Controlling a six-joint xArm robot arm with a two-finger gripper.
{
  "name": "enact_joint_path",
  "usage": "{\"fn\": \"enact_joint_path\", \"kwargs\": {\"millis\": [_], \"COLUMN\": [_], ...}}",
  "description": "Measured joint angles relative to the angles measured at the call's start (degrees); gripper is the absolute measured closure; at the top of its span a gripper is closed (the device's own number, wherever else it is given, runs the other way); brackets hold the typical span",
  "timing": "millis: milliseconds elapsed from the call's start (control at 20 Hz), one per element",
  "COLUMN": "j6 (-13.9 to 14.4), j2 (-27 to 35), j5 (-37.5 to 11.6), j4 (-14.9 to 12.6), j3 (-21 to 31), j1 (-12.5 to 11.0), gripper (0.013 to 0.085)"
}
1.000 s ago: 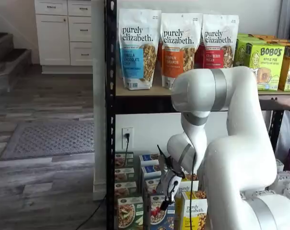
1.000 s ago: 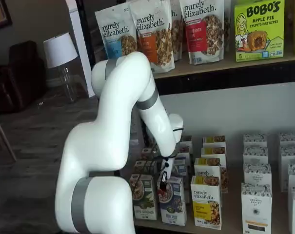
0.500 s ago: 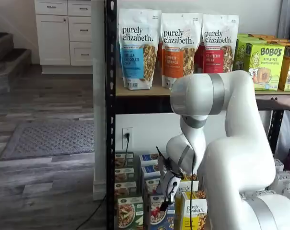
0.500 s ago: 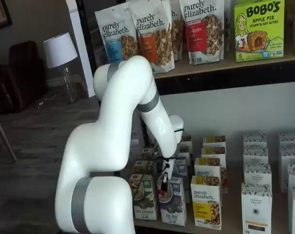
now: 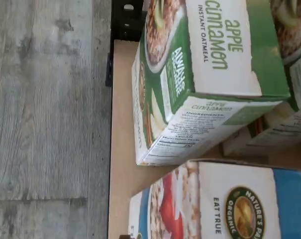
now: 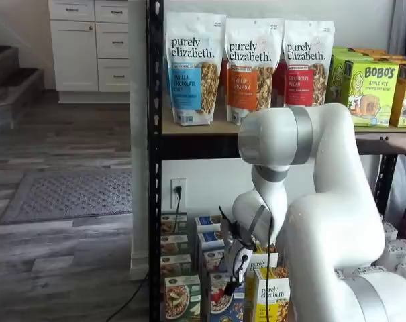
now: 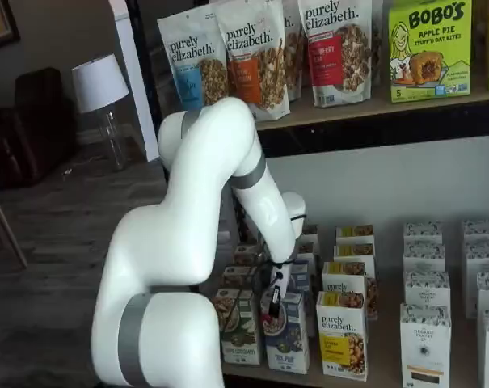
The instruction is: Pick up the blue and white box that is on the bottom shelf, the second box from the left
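The blue and white box stands at the front of the bottom shelf, between a green box and a yellow one; it also shows as the blue and white box. The wrist view looks down on its top. My gripper hangs right at the box's top front edge, and it shows again as the gripper. Its black fingers are seen side-on, standing open with nothing held.
A green apple cinnamon oatmeal box stands just left of the blue one. A yellow purely elizabeth box stands to its right. More box rows stand behind, and white boxes stand further right. The black steel post rises at the left.
The arm's big elbow joint has sunk a little and swung slightly. The gripper has stayed almost still over the blue box.
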Motion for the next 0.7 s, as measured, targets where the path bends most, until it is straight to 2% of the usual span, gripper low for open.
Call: {"fn": "enact_joint_path", "kwargs": {"millis": [500, 700], "j6": [-0.5, 0.1], "j2": [-0.4, -0.4], "j5": [1.7, 1.3], "j4": [0.5, -0.3], "j3": [-0.5, -0.6], "j1": [-0.6, -0.7], "gripper": [0.0130, 0.0130]}}
